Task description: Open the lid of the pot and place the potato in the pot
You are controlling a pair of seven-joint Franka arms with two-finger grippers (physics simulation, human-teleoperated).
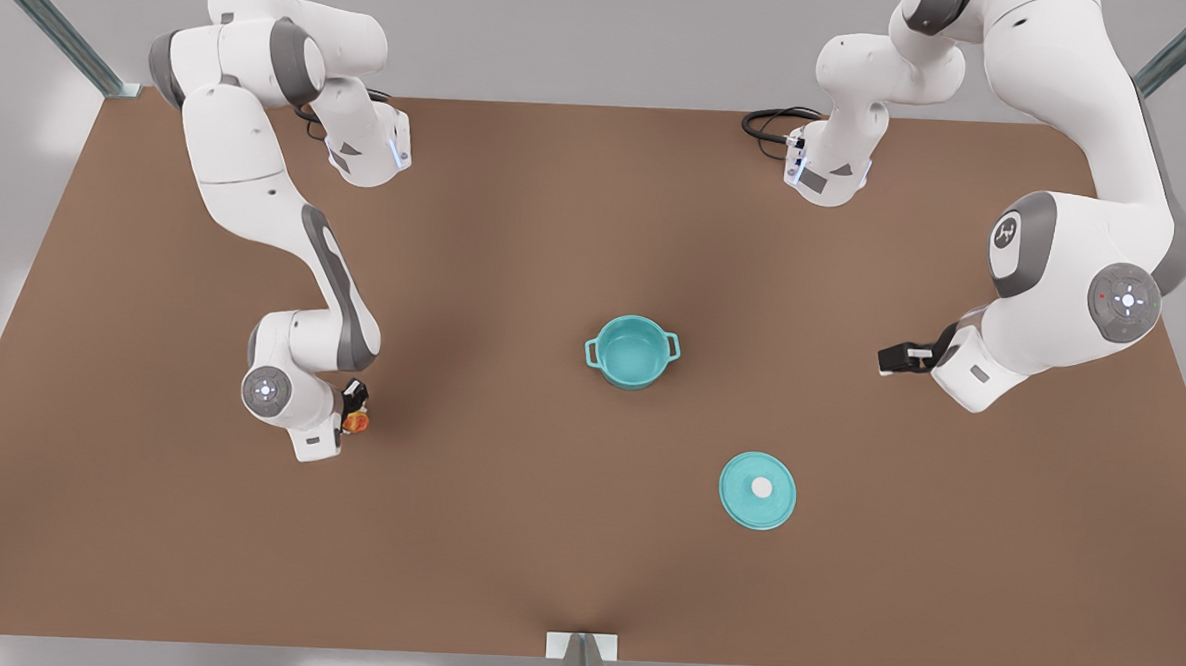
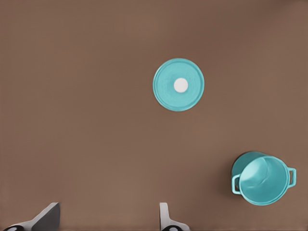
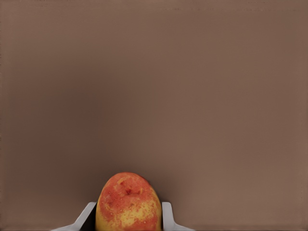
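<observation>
The right gripper point(image 1: 356, 410), at the table's point(image 1: 504, 529) 9 o'clock edge in the front view, pinches the potato point(image 1: 356, 422). The left gripper point(image 1: 887, 359) waits at 3 o'clock, fingers spread, holding nothing. The pot point(image 1: 632, 352) sits open at centre, the pot lid point(image 1: 757, 490) at its 5 o'clock. The potato should be centred over the rim before release. No writing is readable.
</observation>
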